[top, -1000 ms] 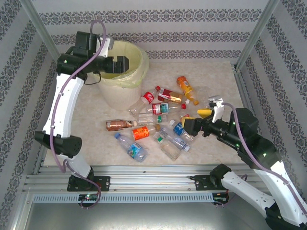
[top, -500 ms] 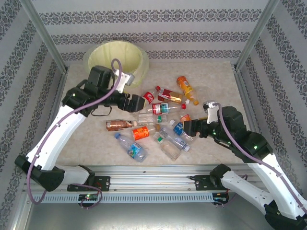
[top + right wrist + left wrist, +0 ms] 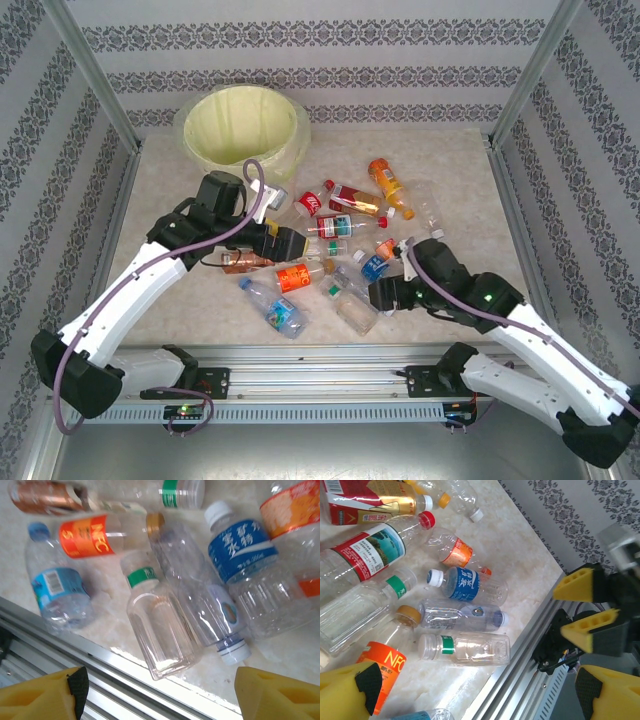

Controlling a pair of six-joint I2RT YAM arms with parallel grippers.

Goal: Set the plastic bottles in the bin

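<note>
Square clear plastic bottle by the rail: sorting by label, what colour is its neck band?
Green band on the square clear plastic bottle; best in right wrist view.

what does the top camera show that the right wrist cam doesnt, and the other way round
Top camera: the bin at the far left corner, both arms, the left gripper at the pile's left edge, and far bottles like the orange drink bottle. Right wrist: print on the blue-label bottle and the yellow fingertips of the right gripper, spread apart. Both: the orange-label bottle, the square clear bottle and the near rail.
</note>
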